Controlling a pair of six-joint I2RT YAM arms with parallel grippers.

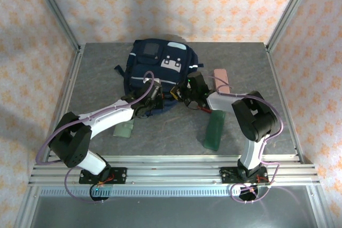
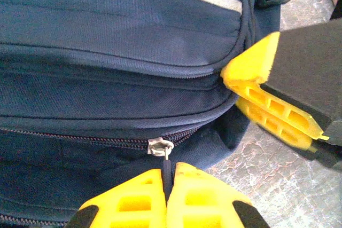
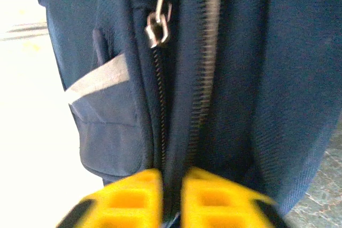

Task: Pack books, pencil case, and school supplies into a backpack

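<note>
Backpack of navy blue fabric (image 1: 155,68), with white and light-blue front patches and a grey stripe, lies at the far middle of the grey surface (image 1: 96,78); both tools meet at its near edge. Nearest the arm bases, a pale green wallet-like square (image 1: 124,130) lies flat just beside the left arm's white forearm, short of the backpack; a slim dark green rectangle (image 1: 215,129) lies on the right, just beside the right arm, apart from the bag. Further in, the left tool (image 1: 155,100) sits at the backpack's near edge; seen from the left wrist, its yellow fingers (image 2: 133,201) are clenched together on the dark pull tab (image 2: 168,165) that hangs from a silver zip slider (image 2: 160,146), the zip's teeth running off to the left. Just to its right, the right tool (image 1: 184,95) touches the bag's near right corner; in the left wrist view its yellow fingers press against that corner; from the right wrist its fingers (image 3: 214,196) are pinched on a ridge of navy fabric between two zip lines, with a second silver slider (image 3: 157,28) farther up the left line. Beyond the right tool, a pale pink oblong pouch (image 1: 222,80) rests on the surface near the backpack's right side, apart from it and from both tools.
</note>
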